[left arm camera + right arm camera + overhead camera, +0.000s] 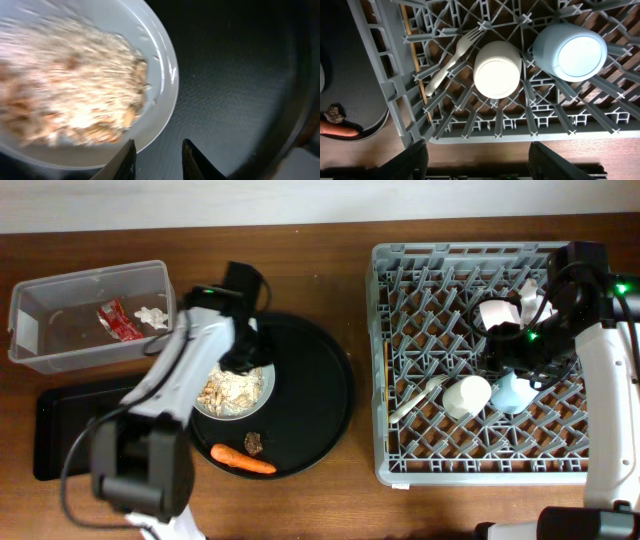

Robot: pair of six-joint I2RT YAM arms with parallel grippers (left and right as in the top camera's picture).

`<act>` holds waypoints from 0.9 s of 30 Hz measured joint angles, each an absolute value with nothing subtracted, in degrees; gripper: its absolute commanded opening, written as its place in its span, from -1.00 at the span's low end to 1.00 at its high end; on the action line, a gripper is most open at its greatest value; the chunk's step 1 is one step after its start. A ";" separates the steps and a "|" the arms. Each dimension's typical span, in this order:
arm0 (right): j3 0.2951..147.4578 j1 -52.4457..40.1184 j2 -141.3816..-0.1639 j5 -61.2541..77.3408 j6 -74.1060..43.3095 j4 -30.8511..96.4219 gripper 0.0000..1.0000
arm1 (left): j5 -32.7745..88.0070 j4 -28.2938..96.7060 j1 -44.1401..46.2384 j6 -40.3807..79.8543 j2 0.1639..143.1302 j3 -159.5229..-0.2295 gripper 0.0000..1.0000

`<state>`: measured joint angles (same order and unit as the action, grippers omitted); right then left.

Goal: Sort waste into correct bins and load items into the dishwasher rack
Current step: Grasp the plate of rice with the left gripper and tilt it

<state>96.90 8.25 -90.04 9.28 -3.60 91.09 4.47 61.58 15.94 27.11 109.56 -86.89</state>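
Left wrist view: left gripper point(158, 150) has its fingers spread by a small gap, with nothing between them but bare round black tray point(235, 90). The rim of the pale round plate point(160, 65) meets one fingertip. The plate body and its pale rice-like scraps point(70, 80) lie wholly to that side.

Overhead: the plate sits on the left part of the round tray, and the gripper is at its far rim. The orange carrot point(245, 461) and small dark brown lump point(254, 443) lie near-side of it, apart from the plate.

The left arm is the nearer one. The right gripper point(487, 162) is wide open, empty and well apart, over the middle of the dishwasher rack point(390, 360).

Judgement: the grip needs a slight shift so the rim falls between the fingers.

Open room: the tray is bare to the right. The shallow black tray point(60, 430) lies just left and the clear plastic tub point(60, 290) far-left.
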 measured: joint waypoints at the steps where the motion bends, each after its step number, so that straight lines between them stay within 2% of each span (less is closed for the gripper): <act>1: 96.90 8.25 -90.04 9.10 -3.62 91.07 0.36 | 4.47 61.06 16.84 27.20 111.18 -86.89 -0.41; 10: 96.90 8.25 -90.04 8.93 -3.60 91.11 0.36 | 0.60 58.59 19.11 28.75 119.37 -86.89 -0.43; 14: 96.90 8.25 -90.04 8.93 -3.60 91.13 0.36 | 0.38 58.22 19.53 28.99 121.03 -86.89 -0.58; 17: 96.90 8.25 -90.04 8.93 -3.62 91.13 0.35 | -0.32 58.08 20.38 29.34 121.32 -86.98 -0.76; 18: 96.90 8.25 -90.04 8.93 -3.62 91.15 0.35 | -0.75 58.13 20.71 29.30 121.32 -86.98 -0.90; 20: 96.90 8.25 -90.04 8.93 -3.60 91.18 0.36 | -1.91 58.26 21.17 29.36 121.32 -87.18 -0.99; 27: 96.88 8.25 -90.04 8.64 -3.62 91.26 0.36 | -6.46 60.84 21.61 29.32 121.36 -87.72 -1.00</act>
<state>96.88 8.25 -90.04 8.64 -3.62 91.26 -6.46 60.84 21.61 29.32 121.36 -87.72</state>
